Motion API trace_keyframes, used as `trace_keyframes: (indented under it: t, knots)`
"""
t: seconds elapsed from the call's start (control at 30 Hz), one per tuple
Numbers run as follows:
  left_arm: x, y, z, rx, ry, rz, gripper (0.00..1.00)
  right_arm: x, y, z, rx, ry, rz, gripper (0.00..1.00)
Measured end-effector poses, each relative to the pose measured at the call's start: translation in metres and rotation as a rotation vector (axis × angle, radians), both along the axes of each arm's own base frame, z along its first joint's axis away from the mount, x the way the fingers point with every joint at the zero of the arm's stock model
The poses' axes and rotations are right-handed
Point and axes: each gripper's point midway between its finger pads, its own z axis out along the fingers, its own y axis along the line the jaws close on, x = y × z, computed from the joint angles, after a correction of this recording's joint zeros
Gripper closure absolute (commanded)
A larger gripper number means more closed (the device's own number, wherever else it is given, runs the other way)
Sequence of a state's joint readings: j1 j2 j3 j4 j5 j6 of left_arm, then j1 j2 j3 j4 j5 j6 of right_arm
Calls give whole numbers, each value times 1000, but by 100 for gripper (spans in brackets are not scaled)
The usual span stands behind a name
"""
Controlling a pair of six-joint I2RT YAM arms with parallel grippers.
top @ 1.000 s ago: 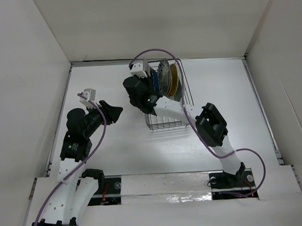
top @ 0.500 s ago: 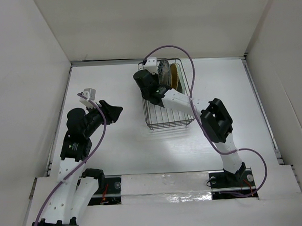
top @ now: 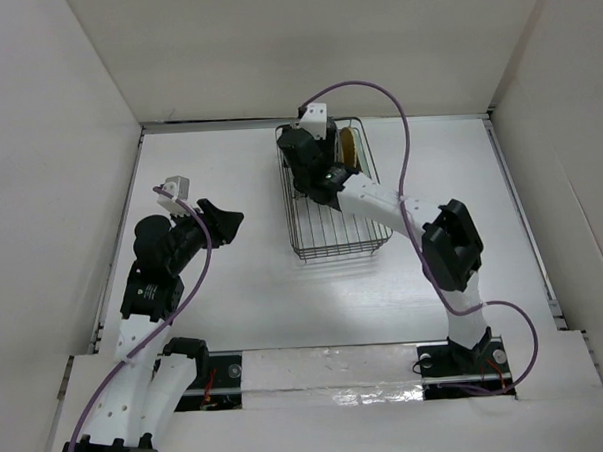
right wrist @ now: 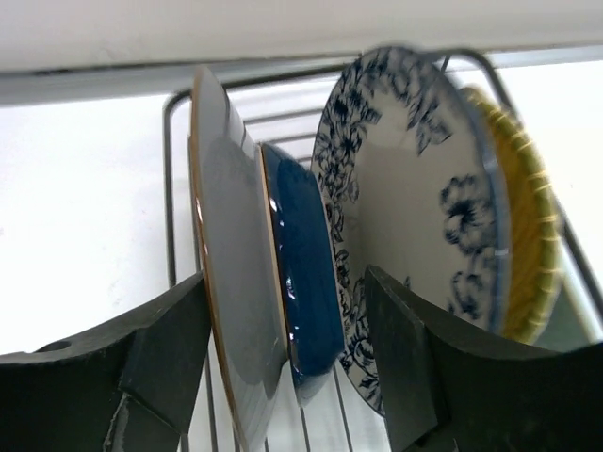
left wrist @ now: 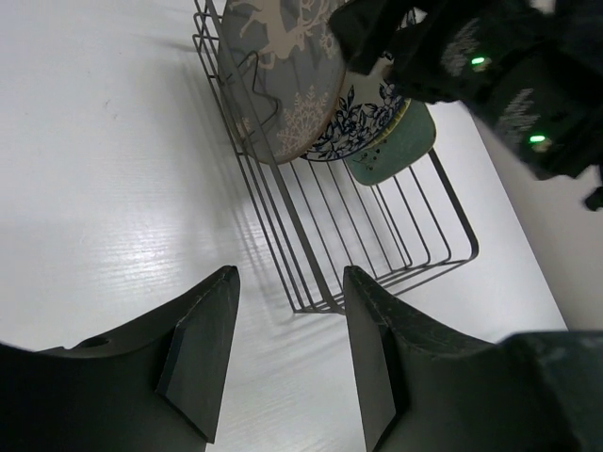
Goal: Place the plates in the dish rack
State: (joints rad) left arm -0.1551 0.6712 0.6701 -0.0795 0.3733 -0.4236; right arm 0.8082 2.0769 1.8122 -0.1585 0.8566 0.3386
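The dish rack (top: 335, 253) (left wrist: 377, 250) stands at the table's middle-far part. Plates stand on edge in its far end: grey with white deer (left wrist: 283, 75) (right wrist: 229, 282), dark blue (right wrist: 306, 273), white with blue flowers (right wrist: 415, 207) (left wrist: 358, 127), yellow (right wrist: 529, 245) (top: 349, 149) and pale green (left wrist: 400, 151). My right gripper (right wrist: 287, 367) (top: 314, 170) hangs over that end. It is open, with its fingers astride the grey and blue plates' rims and a gap on the right side. My left gripper (left wrist: 287, 348) (top: 226, 221) is open and empty over bare table left of the rack.
White walls enclose the table on three sides. The rack's near half (top: 331, 225) holds nothing. The right arm's purple cable (top: 397, 112) loops above the rack's far right corner.
The right gripper shifted a little over the rack's far end and opened. The left arm stayed put, its jaws a little wider.
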Motion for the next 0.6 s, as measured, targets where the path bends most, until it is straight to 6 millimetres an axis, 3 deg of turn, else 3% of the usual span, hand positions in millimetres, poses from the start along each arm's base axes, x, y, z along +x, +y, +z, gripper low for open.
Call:
trace_keyframes:
  t: [0.17, 0.37, 0.43, 0.47, 0.5, 0.53, 0.6]
  knots:
    - [2, 4, 0, 2, 0, 21, 54, -23, -14, 69, 67, -84, 37, 16]
    - [4, 9, 0, 6, -3, 41, 52, -74, -33, 139, 190, -198, 168, 16]
    - [4, 10, 0, 8, -5, 41, 52, -100, -44, 149, 221, -228, 215, 35]
    - [4, 10, 1, 10, -8, 42, 51, -114, -50, 153, 240, -243, 240, 75]
    - [4, 10, 1, 11, -12, 42, 50, -128, -56, 152, 259, -254, 267, 91]
    - [3, 10, 3, 13, -18, 42, 50, -143, -65, 150, 285, -264, 288, 100]
    - [1, 11, 7, 13, -39, 41, 48, -170, -85, 143, 337, -280, 317, 100]
